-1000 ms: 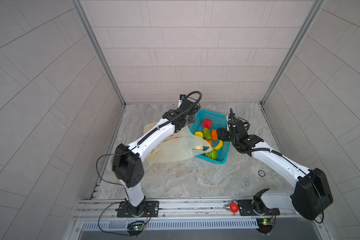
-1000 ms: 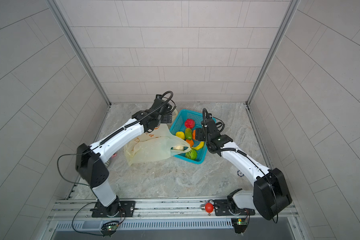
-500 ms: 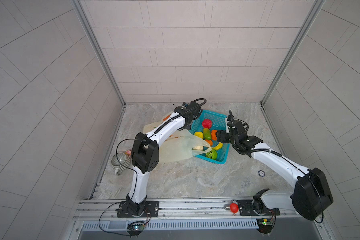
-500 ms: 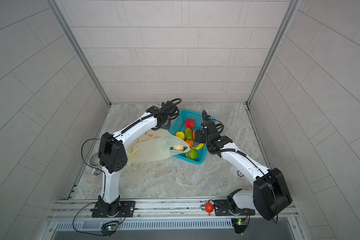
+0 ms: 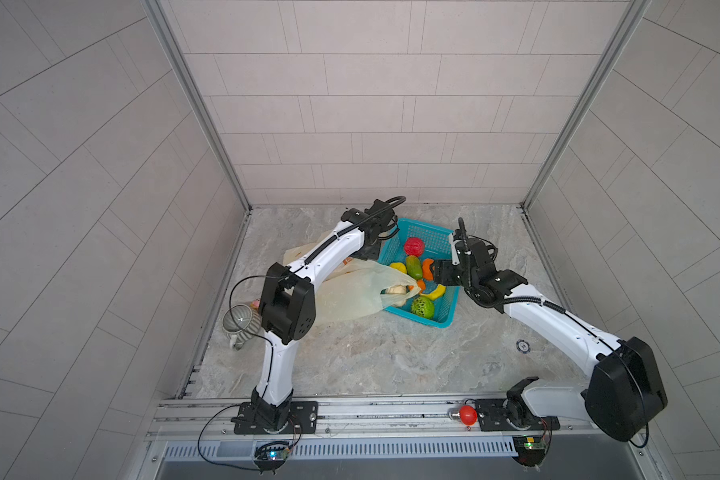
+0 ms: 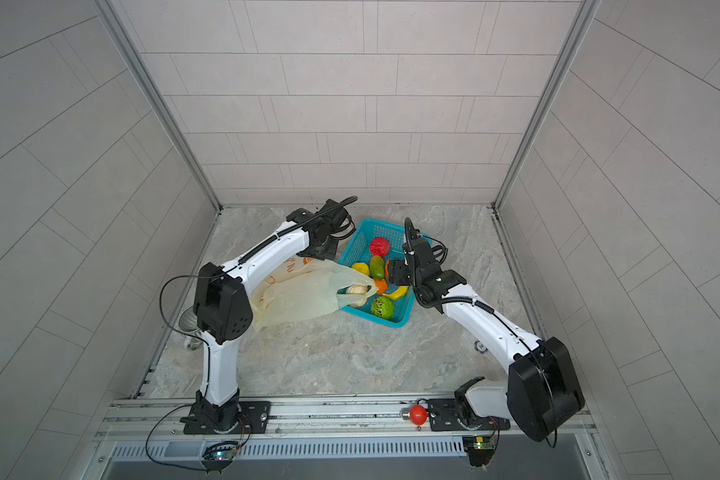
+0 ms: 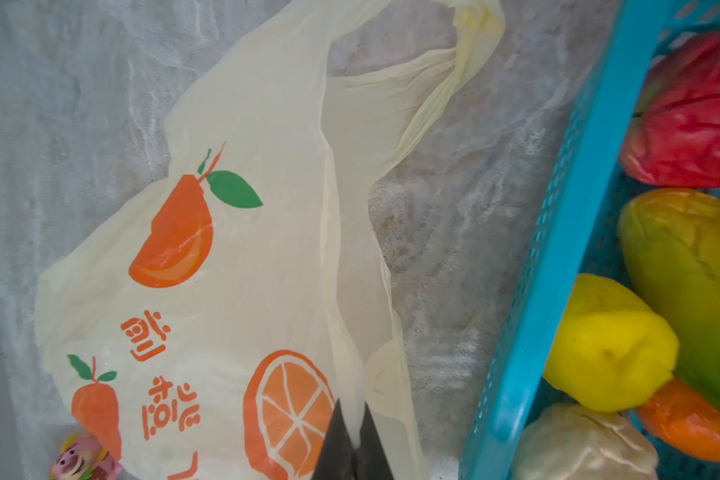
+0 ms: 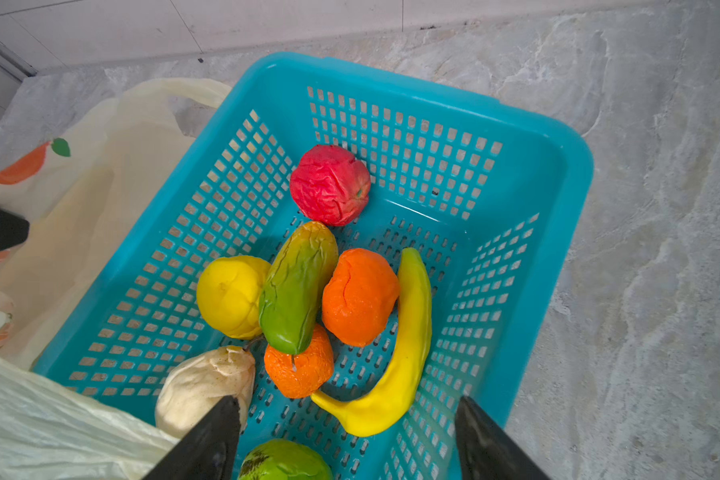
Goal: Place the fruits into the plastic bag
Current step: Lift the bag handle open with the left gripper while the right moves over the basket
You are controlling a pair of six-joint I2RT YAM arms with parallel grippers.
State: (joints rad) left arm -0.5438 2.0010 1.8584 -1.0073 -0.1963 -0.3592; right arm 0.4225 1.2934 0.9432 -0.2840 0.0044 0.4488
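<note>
Your left pincer [image 7: 352, 432] is pinched tight on a fold of the plastic bag [image 7: 233, 291], right beside the printed orange slice. The bag lies on the marble table [image 5: 371, 353], left of the teal basket [image 8: 391, 99] in both top views. Its lower part drapes over the basket's lower left rim.

Your right pincer [image 8: 346, 403] hangs over the basket with its jaws spread wide, gripping nothing.

The fruits are all in the basket:
- The wrinkled red fruit [image 8: 329, 185] sits alone toward the upper end in the top views.
- The green oblong fruit [image 8: 298, 286] lies between the yellow lemon-like fruit [image 8: 229, 295] and the large orange [image 8: 360, 297].
- The small orange [image 8: 299, 365] touches the tip of the green oblong fruit.
- The banana [image 8: 408, 340] curves beside the oranges.
- The whitish fruit [image 8: 202, 382] sits where the bag's film overlaps the rim.
- The bumpy green ball [image 5: 422, 306] is at the lower end.
</note>
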